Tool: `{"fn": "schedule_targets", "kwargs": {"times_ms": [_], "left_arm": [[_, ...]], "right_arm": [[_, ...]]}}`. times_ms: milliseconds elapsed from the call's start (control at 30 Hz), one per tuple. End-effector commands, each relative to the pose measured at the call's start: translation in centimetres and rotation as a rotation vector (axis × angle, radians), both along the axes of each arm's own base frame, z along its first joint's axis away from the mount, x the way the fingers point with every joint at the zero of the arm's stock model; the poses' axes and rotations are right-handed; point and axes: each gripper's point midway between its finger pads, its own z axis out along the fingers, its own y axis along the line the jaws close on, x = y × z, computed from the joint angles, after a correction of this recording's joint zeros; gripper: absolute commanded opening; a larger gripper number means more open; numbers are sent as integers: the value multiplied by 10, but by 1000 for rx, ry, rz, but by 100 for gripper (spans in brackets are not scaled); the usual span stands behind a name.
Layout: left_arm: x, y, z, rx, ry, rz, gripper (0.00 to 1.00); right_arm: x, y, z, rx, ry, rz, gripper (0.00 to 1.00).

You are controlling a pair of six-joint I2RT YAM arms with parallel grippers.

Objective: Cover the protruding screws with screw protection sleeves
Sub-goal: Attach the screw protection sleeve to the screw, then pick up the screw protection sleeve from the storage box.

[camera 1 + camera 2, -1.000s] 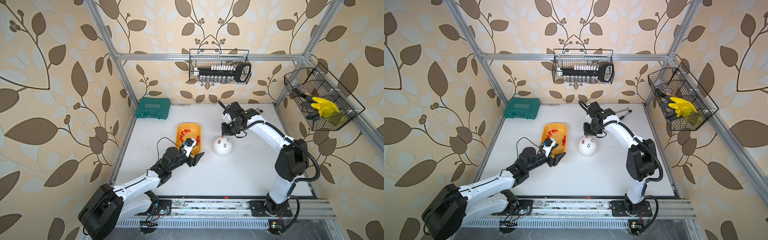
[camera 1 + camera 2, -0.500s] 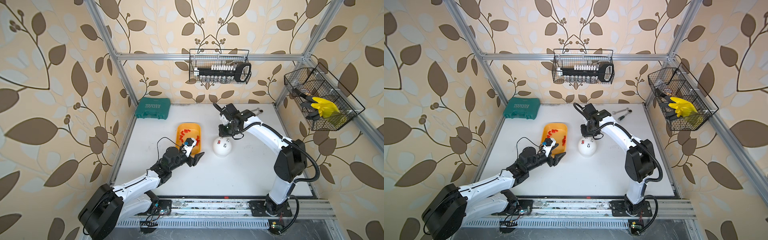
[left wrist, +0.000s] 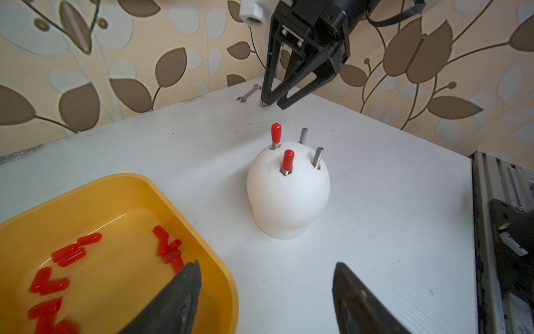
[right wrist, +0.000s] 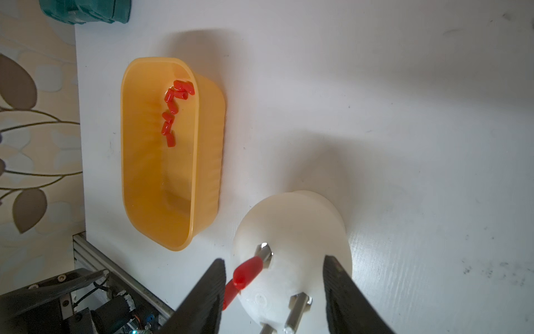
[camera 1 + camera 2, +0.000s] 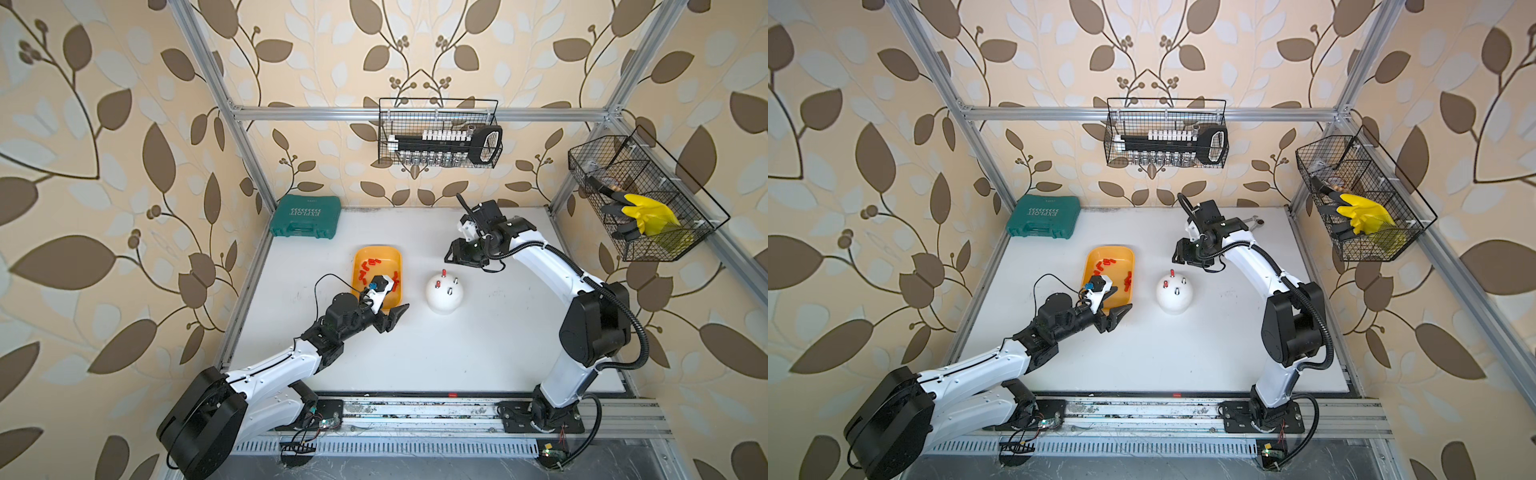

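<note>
right hand now back from dome, white table, leafy walls

Open tabletop lies to the right of the white dome. On its left only a narrow lane separates it from the yellow tray, with the left gripper, jaws spread and empty, at that lane's near end. Over the dome four upright protruding screws, two wearing red screw protection sleeves, break up the approach; the right gripper hangs clear beyond, jaws parted.

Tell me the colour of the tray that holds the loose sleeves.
Plain orange-yellow tray, clearest in the left wrist view.
</note>
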Motion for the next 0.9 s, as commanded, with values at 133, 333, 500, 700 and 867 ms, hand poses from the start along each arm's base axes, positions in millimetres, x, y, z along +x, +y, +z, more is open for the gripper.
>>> {"fn": "schedule_targets", "kwargs": {"times_ms": [133,333,500,700,867], "left_arm": [[2,-10,17,-21,-39,-32,74],[9,-4,18,8,-49,18,76],[44,22,50,-79,11,274,99],[117,75,40,-82,493,560,92],[134,88,-8,173,725,667,70]], "right_arm": [[-8,7,-16,109,31,27,56],[-9,-2,-28,102,36,12,56],[4,0,23,131,-88,6,57],[22,-22,87,90,-376,-105,59],[22,-27,93,141,-482,-162,59]]}}
